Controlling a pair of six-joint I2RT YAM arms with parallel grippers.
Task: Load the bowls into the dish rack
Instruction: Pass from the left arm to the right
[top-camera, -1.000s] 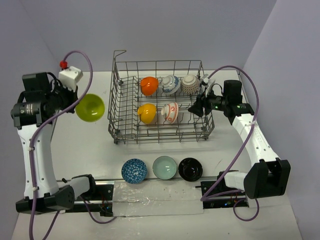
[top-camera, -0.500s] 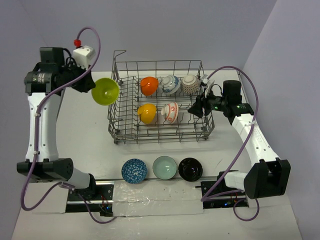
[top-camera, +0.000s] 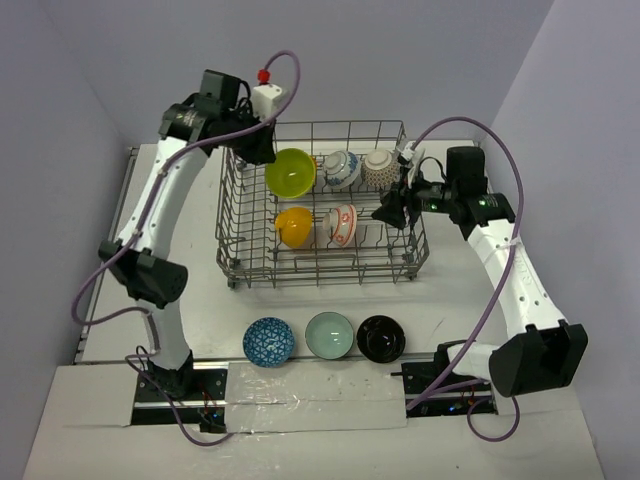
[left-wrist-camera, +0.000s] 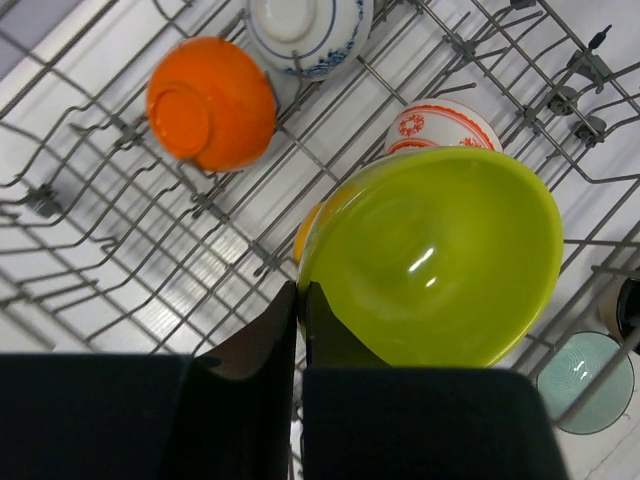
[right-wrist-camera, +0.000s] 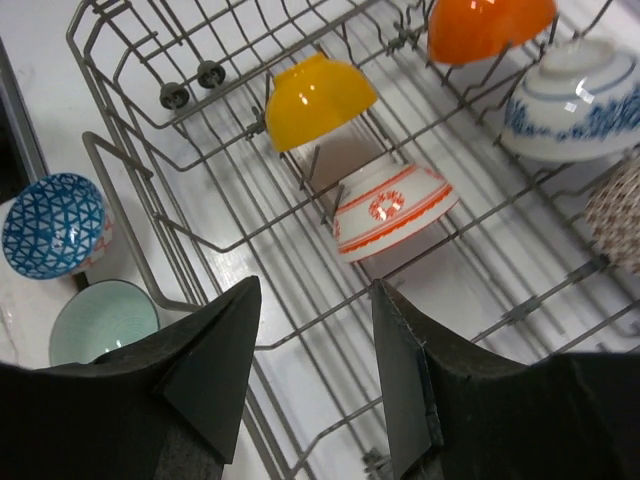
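Top external view: the left gripper (top-camera: 266, 158) is clamped tight on the rim of the lime green bowl (top-camera: 290, 172). The bowl hangs from it over the far left part of the dish rack (top-camera: 320, 272), its hollow turned toward the camera. From the left wrist, the orange bowl (left-wrist-camera: 210, 100) sits among the tines ahead of the fingertips and to their left, with a blue-and-white bowl (left-wrist-camera: 305, 30) further on. The red-and-white bowl (left-wrist-camera: 440, 120) peeks out just past the held bowl's rim. The right gripper (top-camera: 390, 212) hovers over the rack's right end, jaws half apart with nothing between them. The red-and-white bowl lies straight ahead of it, and the yellow bowl (right-wrist-camera: 318, 98) beyond that. A blue-patterned bowl (top-camera: 268, 341), a pale teal bowl (top-camera: 329, 335) and a black bowl (top-camera: 381, 338) stand in a row on the table (top-camera: 205, 300) outside the rack, well apart from both grippers.
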